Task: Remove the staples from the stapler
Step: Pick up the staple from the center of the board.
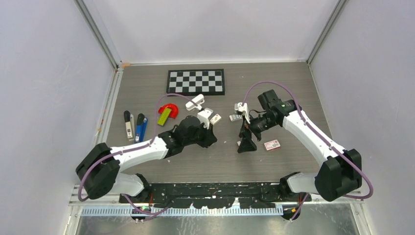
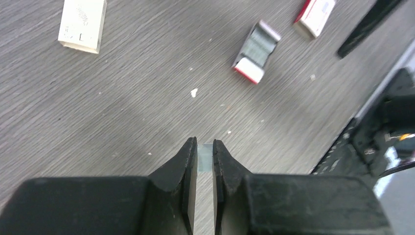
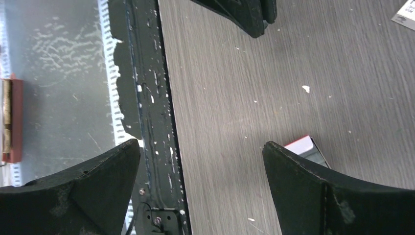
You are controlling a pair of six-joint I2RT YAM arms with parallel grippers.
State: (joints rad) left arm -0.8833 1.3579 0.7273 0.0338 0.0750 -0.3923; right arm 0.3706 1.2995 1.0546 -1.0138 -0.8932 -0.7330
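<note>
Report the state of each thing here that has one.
left gripper: closed on a thin pale grey strip.
right gripper: wide open, empty.
blue stapler: lying down, not held.
staple box: open-ended, grey contents showing.

So the left gripper [image 2: 205, 145] is pinching a little pale strip [image 2: 205, 160] between its tips over the wood table [image 2: 122, 103]. A white box [image 2: 82, 24] is sitting top left, and an open staple box [image 2: 256, 51] is lying further right.
</note>
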